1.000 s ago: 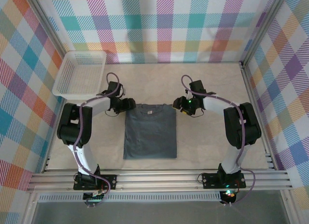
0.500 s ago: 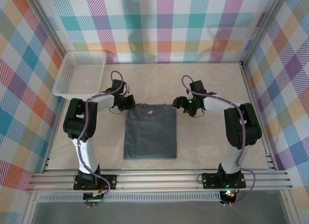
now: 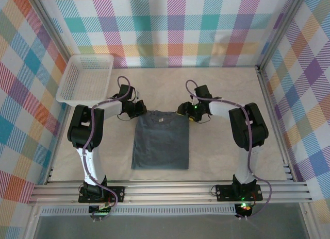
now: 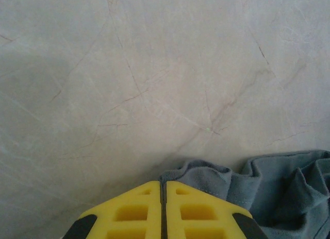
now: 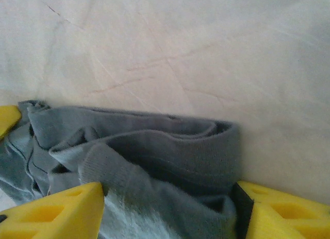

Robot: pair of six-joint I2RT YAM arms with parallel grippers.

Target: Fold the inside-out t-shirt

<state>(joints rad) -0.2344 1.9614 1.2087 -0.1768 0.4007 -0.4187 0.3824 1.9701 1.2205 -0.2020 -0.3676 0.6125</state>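
The inside-out t-shirt lies on the table as a dark slate-grey, smooth rectangle, collar end away from the arm bases. My left gripper is at its far left corner. In the left wrist view its yellow fingers are pressed together, and the bunched hem of the shirt rises right at their tips. My right gripper is at the far right corner. Its jaws stand wide apart with a rumpled fold of the shirt between them.
A white mesh basket stands at the back left corner. The beige table cover stretches to the right of the shirt. Metal frame rails run along the near edge, and plaid walls close in the sides and back.
My left gripper moved to the shirt's far left corner and shut there. The right gripper slid left onto the far right corner, its jaws still apart around the fabric.
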